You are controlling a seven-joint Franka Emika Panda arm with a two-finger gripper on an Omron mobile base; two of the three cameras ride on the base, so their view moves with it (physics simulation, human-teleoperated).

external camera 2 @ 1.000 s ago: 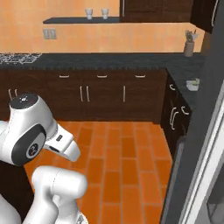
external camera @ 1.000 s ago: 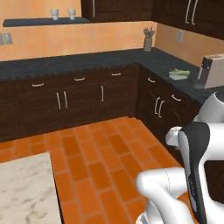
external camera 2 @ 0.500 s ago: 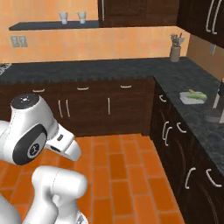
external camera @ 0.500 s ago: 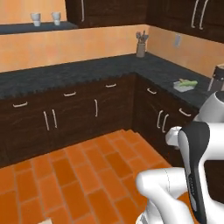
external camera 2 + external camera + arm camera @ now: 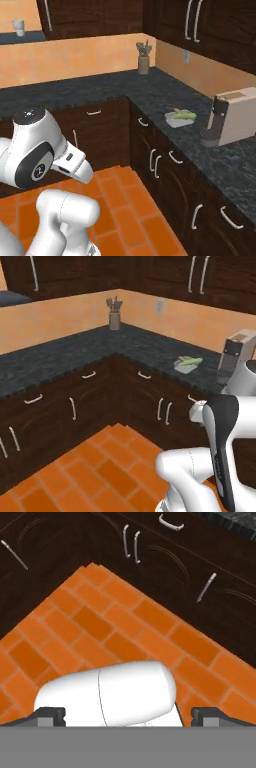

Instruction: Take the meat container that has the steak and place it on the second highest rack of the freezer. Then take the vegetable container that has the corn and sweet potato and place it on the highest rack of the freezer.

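Observation:
My gripper points down at the orange tile floor in the hand view. Its two dark fingertips stand far apart at the bottom edge, open, with nothing held between them. On the dark corner counter lies a small grey tray with a green item on it; it also appears in the right base view as the tray. I cannot tell what the tray holds. My white arm rises at the lower right of the left base view.
A utensil holder stands in the counter's corner. A beige coffee machine sits on the right run of the counter. Dark cabinets with metal handles line both sides below. A cup stands on a wall shelf.
The whole picture has slid left: the base has turned right. The counter corner and the coffee machine now sit nearer and larger. The arm keeps its pose.

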